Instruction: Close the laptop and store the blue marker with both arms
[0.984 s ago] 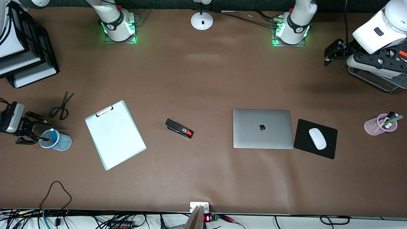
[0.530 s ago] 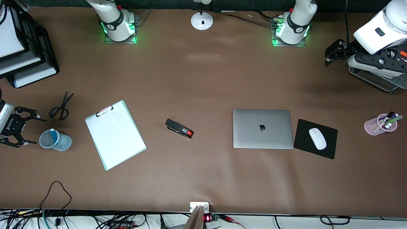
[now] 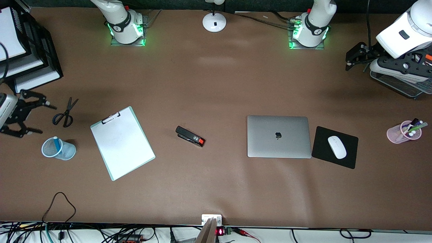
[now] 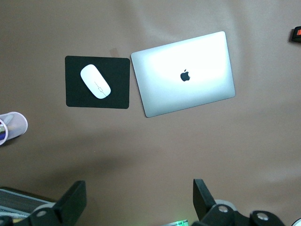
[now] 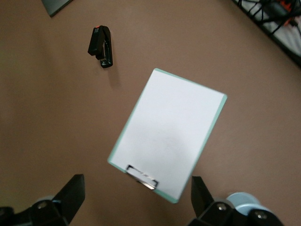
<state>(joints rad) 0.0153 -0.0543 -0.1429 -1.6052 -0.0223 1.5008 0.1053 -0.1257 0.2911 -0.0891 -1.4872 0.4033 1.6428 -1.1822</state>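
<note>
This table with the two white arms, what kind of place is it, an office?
Probably a robot lab set up as an office desk. The brown table carries a closed laptop, a mouse on its pad and a clipboard, while loose cables run along its edge.

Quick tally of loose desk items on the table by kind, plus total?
Laptop: 1
Mouse: 1
Mouse pad: 1
Stapler: 1
Clipboard: 1
Scissors: 1
Pen cups: 2, blue cup and pink cup
Total: 8
</note>
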